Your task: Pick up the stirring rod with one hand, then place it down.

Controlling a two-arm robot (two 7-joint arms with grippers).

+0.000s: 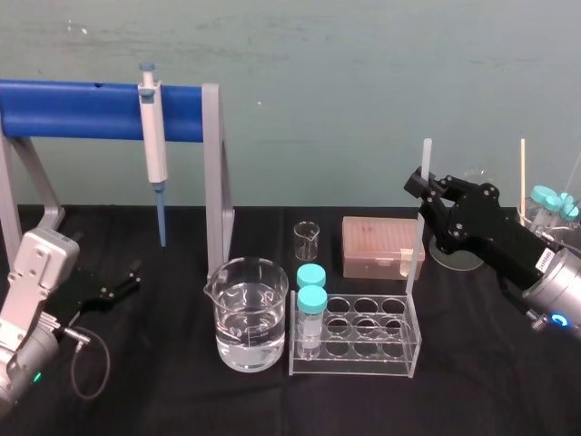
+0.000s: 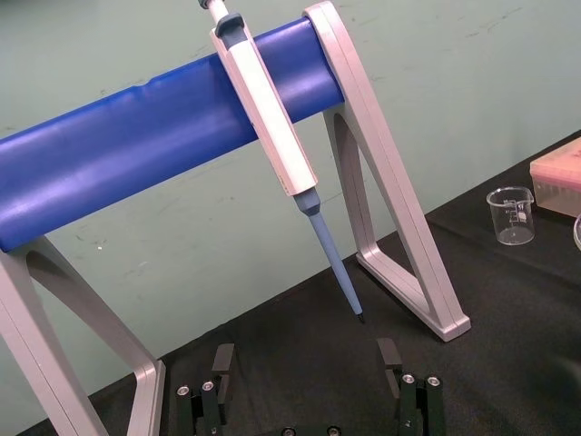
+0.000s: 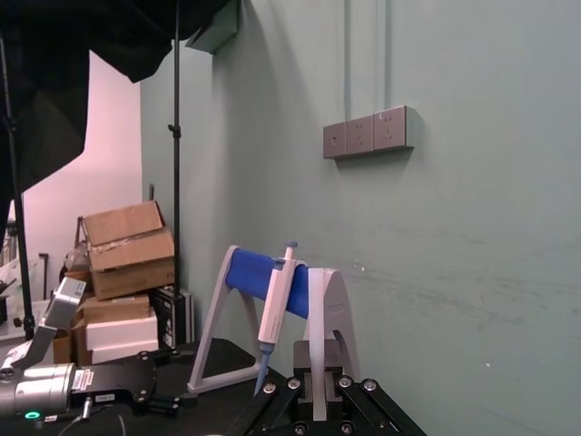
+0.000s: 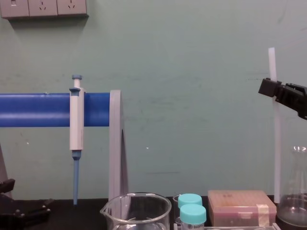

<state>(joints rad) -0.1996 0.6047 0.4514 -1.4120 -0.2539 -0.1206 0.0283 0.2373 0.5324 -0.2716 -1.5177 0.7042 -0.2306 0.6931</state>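
The stirring rod (image 1: 416, 245) is a thin translucent-white stick held upright in the air at the right, its lower end hanging just behind the right end of the tube rack (image 1: 356, 338). My right gripper (image 1: 420, 187) is shut on the rod near its top, and a short length sticks out above the black fingers. From the chest, the rod (image 4: 277, 143) runs straight down from the right gripper (image 4: 268, 88). My left gripper (image 1: 127, 282) rests low at the far left; in the left wrist view this left gripper (image 2: 306, 363) is open with nothing between its fingers.
A white-and-blue pipette (image 1: 152, 145) hangs on the blue-barred stand (image 1: 82, 111) at back left. A water-filled beaker (image 1: 251, 313), a small beaker (image 1: 307, 240), two teal-capped tubes (image 1: 311, 304) in the rack and a pink tip box (image 1: 381, 245) fill the middle. A flask (image 4: 293, 201) stands at right.
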